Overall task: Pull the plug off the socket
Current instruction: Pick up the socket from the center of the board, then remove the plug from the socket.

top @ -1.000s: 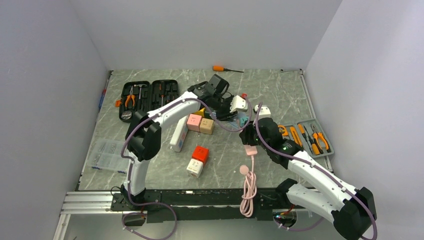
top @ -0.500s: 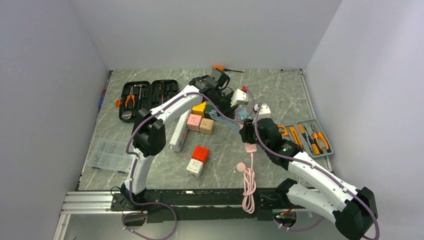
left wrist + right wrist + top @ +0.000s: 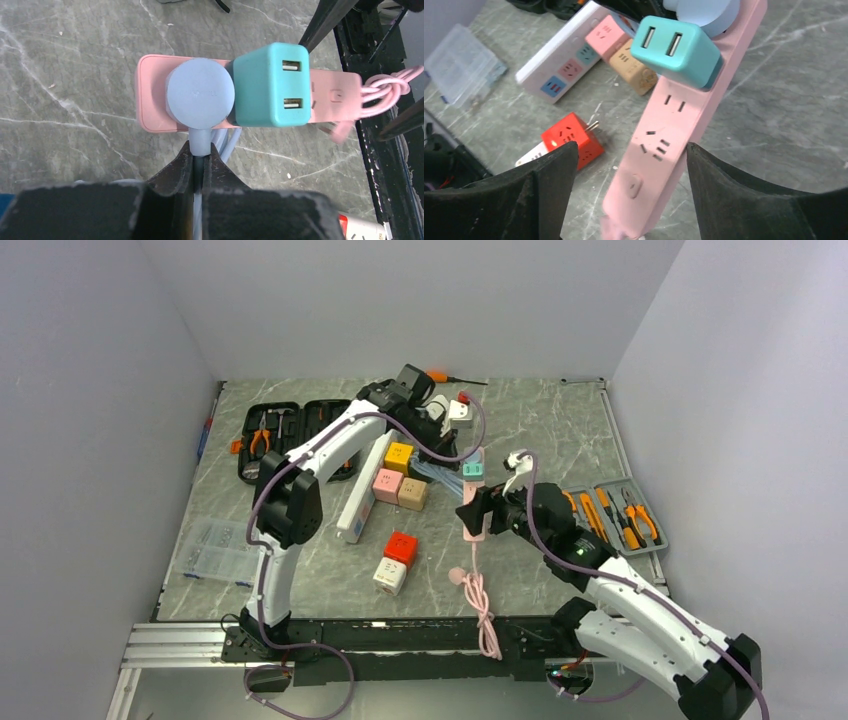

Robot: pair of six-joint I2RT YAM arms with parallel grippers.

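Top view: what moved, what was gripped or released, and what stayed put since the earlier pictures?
The left gripper drew back toward the far edge, its fingers shutting on the cable of the blue plug. The pink power strip and its coiled cord shifted left. The right gripper opened its fingers around the strip. The plug stays socketed; cube sockets and tool cases unchanged.

Left pincer pinched tight — right pincer jaws spread wide.

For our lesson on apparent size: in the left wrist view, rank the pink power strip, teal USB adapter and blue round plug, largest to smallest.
1. pink power strip, though partly covered
2. teal USB adapter, which may stand nearer the camera
3. blue round plug
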